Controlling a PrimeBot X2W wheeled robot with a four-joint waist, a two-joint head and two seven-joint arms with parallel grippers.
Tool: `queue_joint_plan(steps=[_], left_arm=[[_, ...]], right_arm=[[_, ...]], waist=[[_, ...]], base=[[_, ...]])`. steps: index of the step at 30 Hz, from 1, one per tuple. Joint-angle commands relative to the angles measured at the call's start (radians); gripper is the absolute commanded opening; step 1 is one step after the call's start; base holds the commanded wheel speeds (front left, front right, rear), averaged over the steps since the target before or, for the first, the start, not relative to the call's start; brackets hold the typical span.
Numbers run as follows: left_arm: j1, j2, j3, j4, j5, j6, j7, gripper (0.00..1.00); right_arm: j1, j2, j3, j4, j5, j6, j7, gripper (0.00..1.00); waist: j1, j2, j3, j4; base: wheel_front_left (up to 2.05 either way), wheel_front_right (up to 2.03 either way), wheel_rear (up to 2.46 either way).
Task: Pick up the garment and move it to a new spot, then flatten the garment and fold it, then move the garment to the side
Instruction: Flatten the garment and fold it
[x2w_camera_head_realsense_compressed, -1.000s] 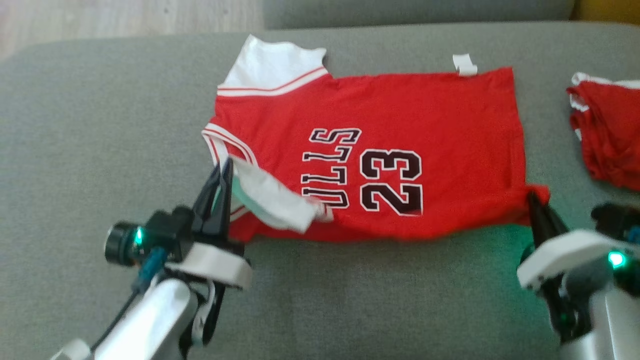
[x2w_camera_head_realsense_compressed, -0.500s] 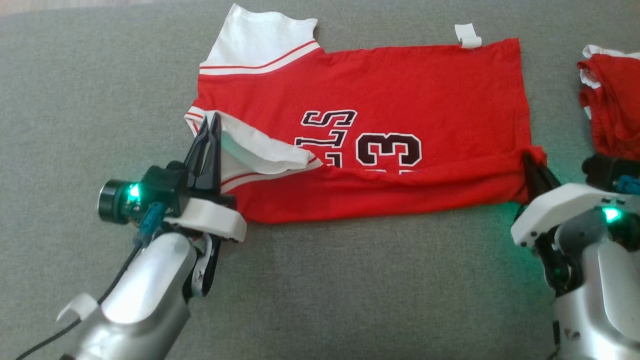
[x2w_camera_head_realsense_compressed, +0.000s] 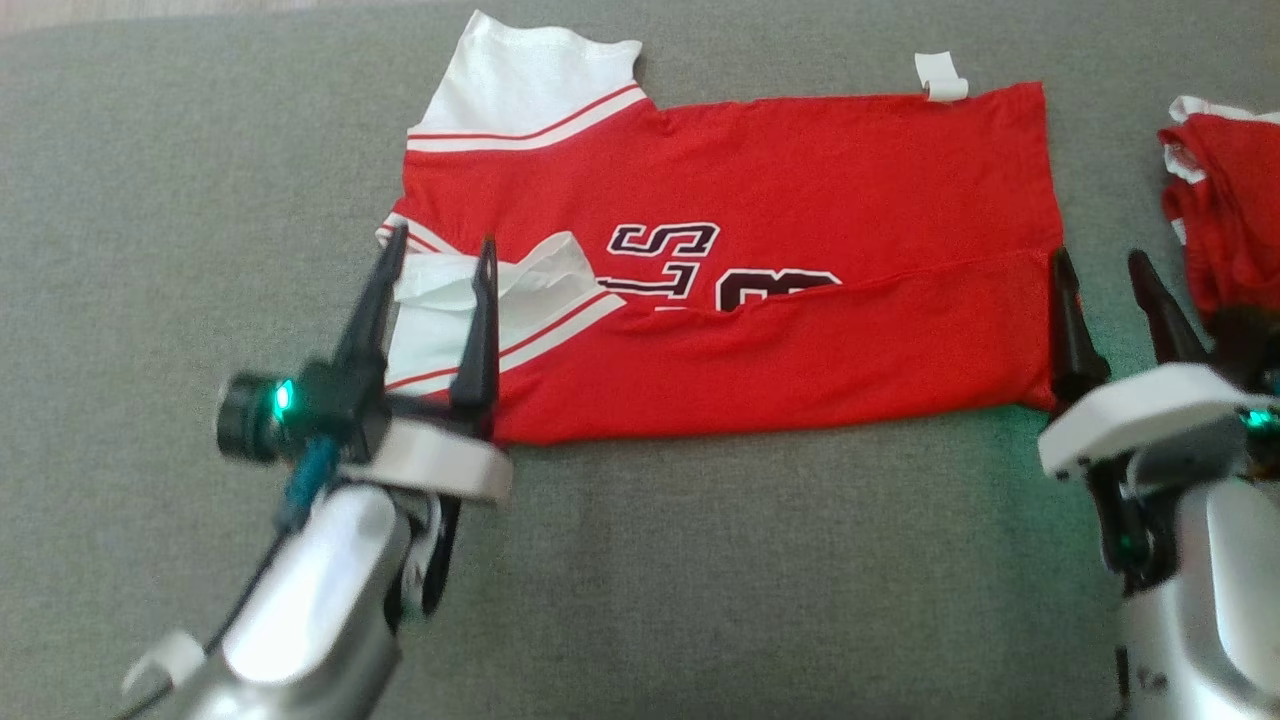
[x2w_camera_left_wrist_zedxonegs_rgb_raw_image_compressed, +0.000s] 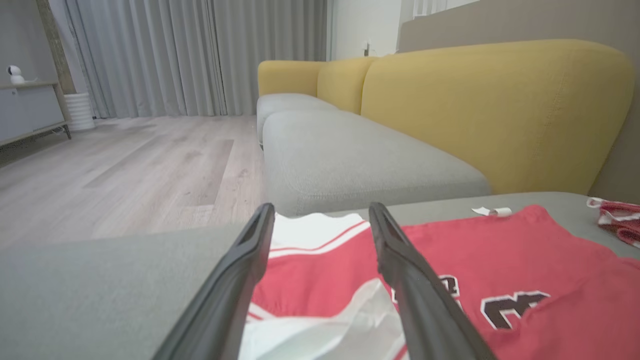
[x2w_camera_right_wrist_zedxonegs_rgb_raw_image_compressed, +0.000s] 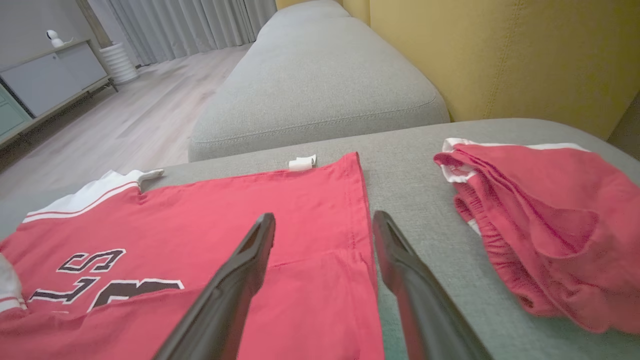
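The garment (x2w_camera_head_realsense_compressed: 800, 170) is a red jersey with white sleeves and dark lettering, lying flat on the grey sofa seat (x2w_camera_head_realsense_compressed: 700, 560). Its near edge is folded over toward the middle and covers the lower part of the print. My left gripper (x2w_camera_head_realsense_compressed: 443, 242) stands open over the folded white sleeve (x2w_camera_head_realsense_compressed: 520, 290) at the jersey's left end, with nothing between its fingers. My right gripper (x2w_camera_head_realsense_compressed: 1100, 260) is open at the jersey's right edge, one finger over the fold's corner. In the wrist views the left gripper (x2w_camera_left_wrist_zedxonegs_rgb_raw_image_compressed: 321, 210) and the right gripper (x2w_camera_right_wrist_zedxonegs_rgb_raw_image_compressed: 325, 217) spread apart above the garment (x2w_camera_right_wrist_zedxonegs_rgb_raw_image_compressed: 225, 215).
A second red piece of clothing (x2w_camera_head_realsense_compressed: 1230, 210), bunched up, lies on the seat just right of my right gripper. A small white tag (x2w_camera_head_realsense_compressed: 940, 78) sticks out of the jersey's far edge. A yellow backrest (x2w_camera_left_wrist_zedxonegs_rgb_raw_image_compressed: 500, 100) and a wooden floor (x2w_camera_left_wrist_zedxonegs_rgb_raw_image_compressed: 125, 165) lie beyond.
Both grippers have gone from shut on the jersey's near edge to open, letting it go. The folded-over strip now reaches farther across the lettering.
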Motion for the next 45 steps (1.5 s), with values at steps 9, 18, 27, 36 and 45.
queue_joint_plan(steps=[9, 18, 27, 36, 45], left_arm=[[0.175, 0.047, 0.075, -0.042, -0.082, 0.016, 0.065, 1.0], [0.233, 0.053, 0.128, -0.009, -0.201, 0.046, 0.195, 1.0], [0.255, 0.045, 0.126, -0.002, -0.27, 0.044, 0.301, 0.85], [0.253, 0.058, 0.116, -0.077, -0.252, 0.046, 0.289, 0.0], [0.243, 0.087, 0.126, -0.168, -0.219, 0.062, 0.25, 0.0]], right_arm=[[0.161, -0.006, 0.02, -0.185, -0.023, -0.001, 0.056, 1.0], [0.197, -0.006, 0.026, -0.233, -0.014, -0.001, 0.108, 1.0], [0.186, -0.006, 0.031, -0.205, -0.004, -0.001, 0.132, 1.0], [0.135, -0.006, 0.025, -0.055, 0.021, -0.001, 0.135, 1.0], [0.053, -0.006, 0.022, 0.129, 0.066, -0.001, 0.114, 0.0]], waist=[[0.0, 0.0, -0.027, -0.004], [0.0, 0.0, -0.006, -0.024], [0.0, 0.0, 0.007, -0.03], [0.0, 0.0, 0.004, -0.012], [0.0, 0.0, -0.022, 0.005]], base=[[0.0, 0.0, 0.0], [0.0, 0.0, 0.0], [0.0, 0.0, 0.0], [0.0, 0.0, 0.0], [0.0, 0.0, 0.0]])
